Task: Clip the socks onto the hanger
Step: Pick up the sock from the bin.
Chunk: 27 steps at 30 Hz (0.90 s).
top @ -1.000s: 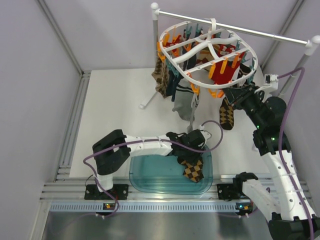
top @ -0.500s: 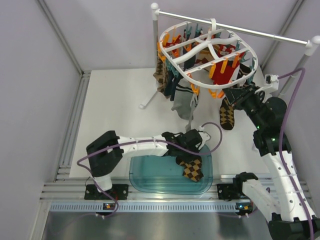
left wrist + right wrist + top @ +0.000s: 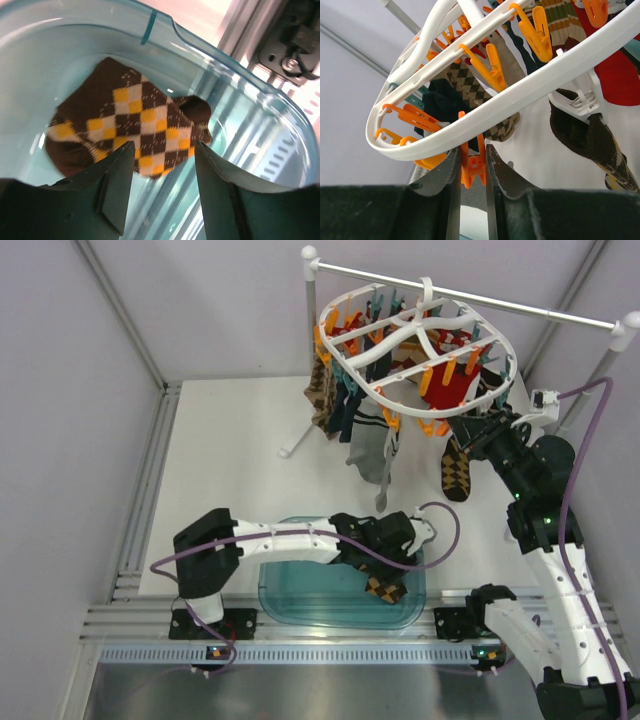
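Overhead coverage placed the left gripper (image 3: 392,558) over the right end of the translucent teal tub (image 3: 290,602), but only the left wrist camera resolved its state: fingers spread wide and empty, with the loose sock (image 3: 132,125) showing between them. That sock, a soft knit in brown and mustard diamonds, lay crumpled on the glossy tub floor. The right wrist camera alone showed the right gripper (image 3: 472,149) pinched onto an orange clip (image 3: 470,172) dangling under the hanger (image 3: 530,95), a smooth white plastic oval ring. The second sock (image 3: 592,142) hung beside it from a white clip (image 3: 580,102).
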Available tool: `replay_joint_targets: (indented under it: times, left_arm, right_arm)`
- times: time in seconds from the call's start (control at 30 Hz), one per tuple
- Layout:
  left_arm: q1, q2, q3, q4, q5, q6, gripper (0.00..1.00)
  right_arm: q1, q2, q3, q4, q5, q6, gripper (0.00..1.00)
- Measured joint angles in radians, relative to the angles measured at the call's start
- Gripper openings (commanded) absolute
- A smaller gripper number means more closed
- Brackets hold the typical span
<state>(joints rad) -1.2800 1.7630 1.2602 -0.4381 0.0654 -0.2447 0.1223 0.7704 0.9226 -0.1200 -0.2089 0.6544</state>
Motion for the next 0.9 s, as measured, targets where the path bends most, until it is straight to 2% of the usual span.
replay_joint_targets:
  times: [0.13, 0.23, 0.27, 0.33, 0.4, 0.5, 0.6, 0.77, 0.9]
  left_arm:
    - [-0.013, 0.119, 0.051, -0.010, -0.045, -0.053, 0.49]
    - [-0.006, 0.180, 0.076, -0.019, -0.083, -0.076, 0.31]
    - [-0.003, 0.189, 0.080, -0.020, -0.090, -0.082, 0.21]
    - [0.002, 0.192, 0.087, -0.023, -0.105, -0.084, 0.07]
    - [0.006, 0.191, 0.091, -0.022, -0.116, -0.086, 0.00]
    - [0.006, 0.175, 0.082, -0.022, -0.114, -0.066, 0.00]
    - [0.005, 0.095, 0.016, -0.006, -0.100, -0.011, 0.00]
    - [-0.008, -0.218, -0.182, 0.048, -0.056, 0.204, 0.00]
    - [-0.012, -0.490, -0.340, 0.142, 0.024, 0.494, 0.00]
  right_arm:
    - [0.000, 0.000, -0.001, 0.000, 0.004, 0.000, 0.00]
    - [0.000, -0.001, -0.008, 0.001, 0.006, -0.001, 0.00]
    - [0.000, -0.001, -0.012, 0.002, 0.007, -0.002, 0.00]
    - [0.000, -0.002, -0.015, 0.000, 0.007, -0.005, 0.00]
    - [0.000, -0.004, -0.018, 0.001, 0.007, -0.006, 0.00]
    - [0.000, -0.006, -0.019, 0.001, 0.007, -0.008, 0.00]
    - [0.000, -0.010, -0.019, 0.000, 0.007, -0.008, 0.00]
    - [0.000, -0.019, -0.019, 0.000, 0.007, -0.008, 0.00]
    - [0.000, -0.019, -0.019, 0.000, 0.006, -0.008, 0.00]
